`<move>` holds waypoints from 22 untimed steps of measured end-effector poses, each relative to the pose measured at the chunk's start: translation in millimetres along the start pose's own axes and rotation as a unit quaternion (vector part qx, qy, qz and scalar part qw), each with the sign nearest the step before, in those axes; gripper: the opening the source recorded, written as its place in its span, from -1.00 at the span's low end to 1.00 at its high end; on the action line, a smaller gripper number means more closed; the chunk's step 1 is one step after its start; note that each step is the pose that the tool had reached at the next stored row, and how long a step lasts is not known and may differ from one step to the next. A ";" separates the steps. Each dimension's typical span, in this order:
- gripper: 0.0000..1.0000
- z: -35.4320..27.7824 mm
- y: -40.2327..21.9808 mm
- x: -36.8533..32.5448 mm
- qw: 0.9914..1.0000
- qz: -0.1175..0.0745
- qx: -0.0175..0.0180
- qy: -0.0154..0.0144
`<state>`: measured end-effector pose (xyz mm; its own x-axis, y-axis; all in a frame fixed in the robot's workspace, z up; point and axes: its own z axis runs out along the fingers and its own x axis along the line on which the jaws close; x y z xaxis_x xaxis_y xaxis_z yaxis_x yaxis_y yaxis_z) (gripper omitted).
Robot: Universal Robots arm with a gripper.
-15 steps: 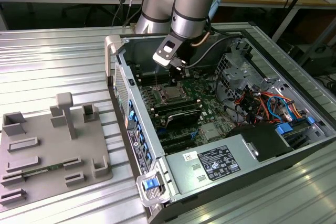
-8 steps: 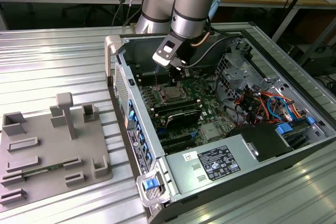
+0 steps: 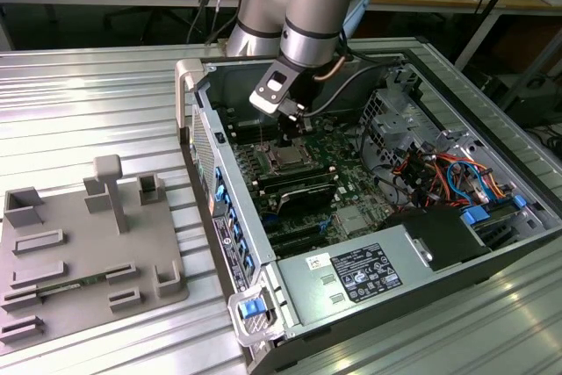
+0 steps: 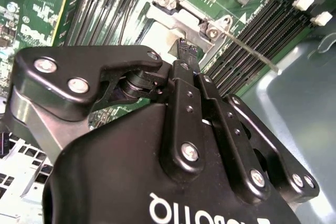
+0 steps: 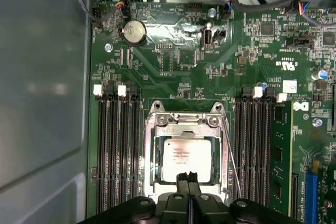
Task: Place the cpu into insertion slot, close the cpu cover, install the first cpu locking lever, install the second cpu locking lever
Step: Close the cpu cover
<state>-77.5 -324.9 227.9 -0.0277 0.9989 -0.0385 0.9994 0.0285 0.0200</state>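
One black two-finger gripper (image 5: 188, 176) is seen lowered inside the open grey metal computer case (image 3: 204, 142). Its fingers are pinched tight together with nothing caught between them, so basically it's clamped on air.

In the first wrist view the fingertips (image 5: 182, 182) are parked right at one edge of the cpu (image 5: 187, 156), the small thin square plate with the silvery-tan metal face. Whether that edge is actually touched can't be made out. The cpu is seated in the insertion slot (image 5: 159, 156), the small dark square socket, of which only a thin dark band is left visible around the plate. The cpu cover (image 5: 151, 145), a square silver metal frame with a cut-out centre, is laid flat around the cpu.

A thin silver wire lever (image 5: 232, 153) is seen beside the frame, angled away from it. In the second wrist view it pokes out past the closed fingers. The socket is flanked on both sides by long black memory slots (image 5: 118, 150) on the green circuit board (image 5: 173, 72).

In the exterior view, a grey moulded fixture plate (image 3: 79, 261) is set on the ribbed metal table (image 3: 88, 103), well apart from the gripper, to the exterior view's left of the case.
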 end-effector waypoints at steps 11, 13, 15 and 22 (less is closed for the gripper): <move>-0.79 9.1 -9.0 0.6 1.000 -0.002 0.001 0.000; -0.79 9.1 -9.1 0.6 1.000 -0.002 0.001 0.000; -0.79 9.5 -9.3 0.6 1.000 -0.002 0.001 0.000; -0.79 12.9 -10.1 0.8 1.000 -0.002 0.001 0.000</move>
<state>-87.4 -324.9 214.8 -0.0314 0.9988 -0.0385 0.9993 0.0321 0.0187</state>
